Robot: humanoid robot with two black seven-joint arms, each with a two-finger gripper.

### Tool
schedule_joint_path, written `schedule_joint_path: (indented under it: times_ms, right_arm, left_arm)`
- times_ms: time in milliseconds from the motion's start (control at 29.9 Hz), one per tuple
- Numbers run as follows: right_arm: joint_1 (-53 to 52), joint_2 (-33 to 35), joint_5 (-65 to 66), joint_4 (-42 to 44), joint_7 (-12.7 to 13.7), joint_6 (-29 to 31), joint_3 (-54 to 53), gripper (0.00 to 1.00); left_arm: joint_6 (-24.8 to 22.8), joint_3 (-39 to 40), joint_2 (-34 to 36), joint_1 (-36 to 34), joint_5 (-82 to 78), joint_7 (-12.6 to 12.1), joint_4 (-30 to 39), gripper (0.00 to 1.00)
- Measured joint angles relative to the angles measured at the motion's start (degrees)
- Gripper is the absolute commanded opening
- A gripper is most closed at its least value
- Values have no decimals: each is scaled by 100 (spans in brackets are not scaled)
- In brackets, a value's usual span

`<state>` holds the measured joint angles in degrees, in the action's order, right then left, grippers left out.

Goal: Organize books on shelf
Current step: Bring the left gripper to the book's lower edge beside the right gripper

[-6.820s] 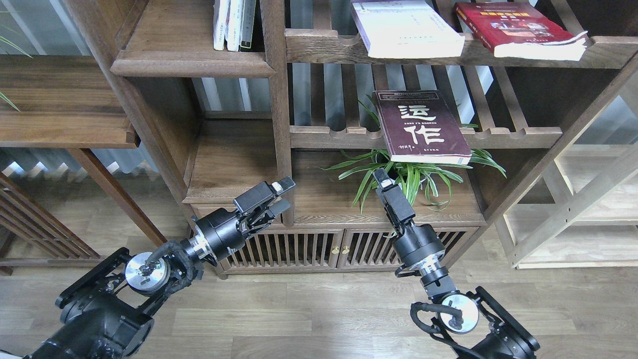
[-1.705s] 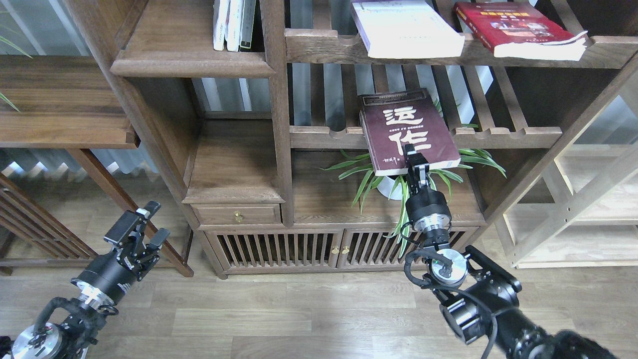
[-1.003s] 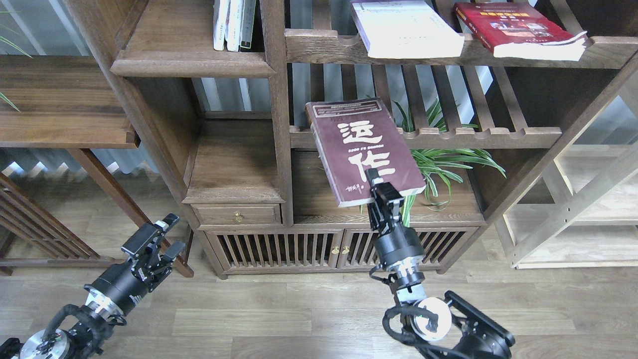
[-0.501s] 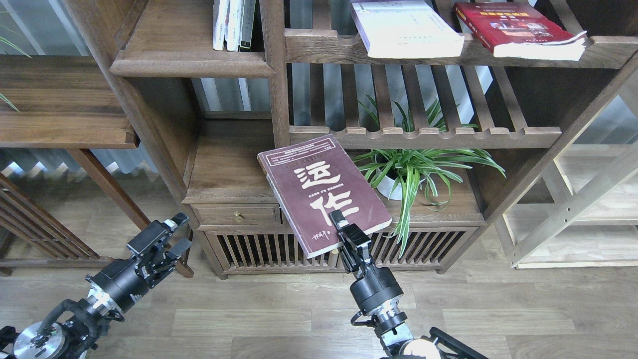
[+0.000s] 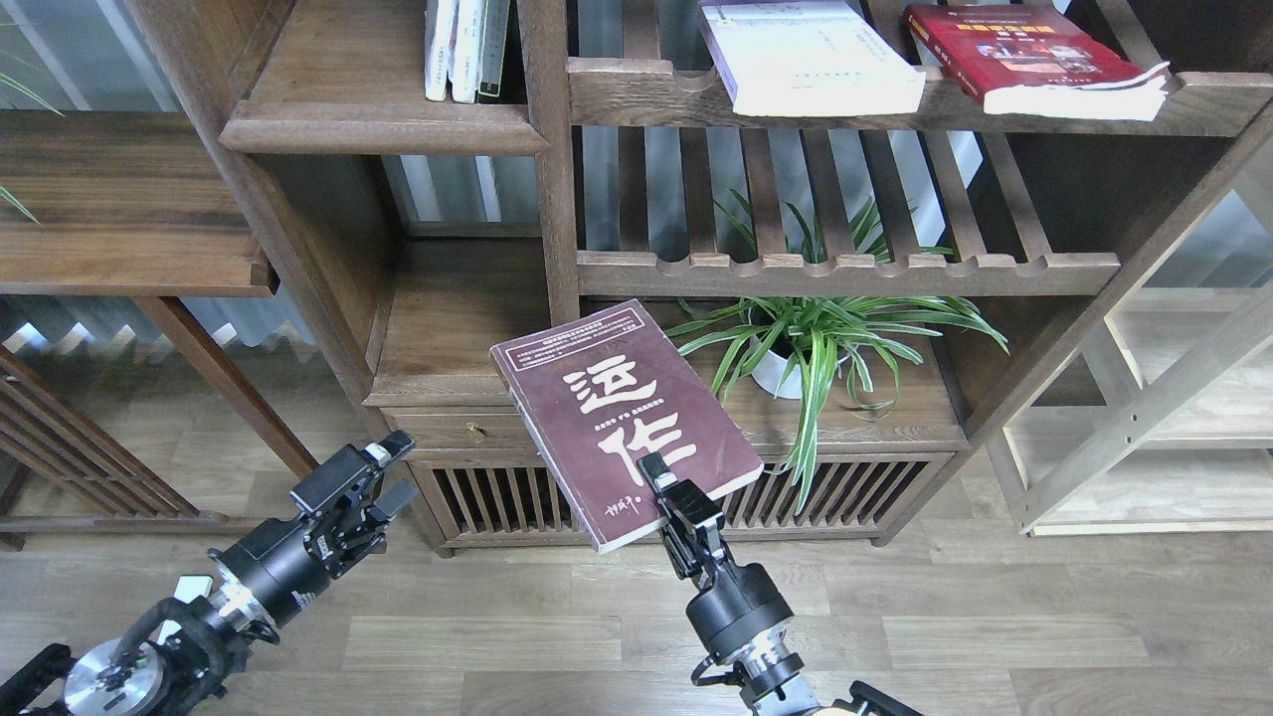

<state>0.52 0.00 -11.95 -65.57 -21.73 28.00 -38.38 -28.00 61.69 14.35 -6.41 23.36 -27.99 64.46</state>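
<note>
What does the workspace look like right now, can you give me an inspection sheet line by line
Surface: the solid brown shelf at upper left has bare board in front of a few upright books.
Job's things: the maroon book is in the air, tilted, held by its lower edge; the white book and the red book lie flat on the top slatted rack.
Clutter: a potted plant stands under the lower slatted rack.
Grippers: right tool is shut on the maroon book; left tool is open and holds nothing.
Cables: nothing seen beyond short loops at both arms' wrists.
Surroundings: wooden floor, a pale wooden frame at right.
</note>
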Motion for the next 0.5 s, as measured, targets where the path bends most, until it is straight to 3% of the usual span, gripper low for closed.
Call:
schedule_joint_path:
  times_ms: [501]
  right_arm:
    - [-13,0,-9,15,1,0,129,3]
  left_arm:
    - [0,-528,-435,-319,22,0,-123,99]
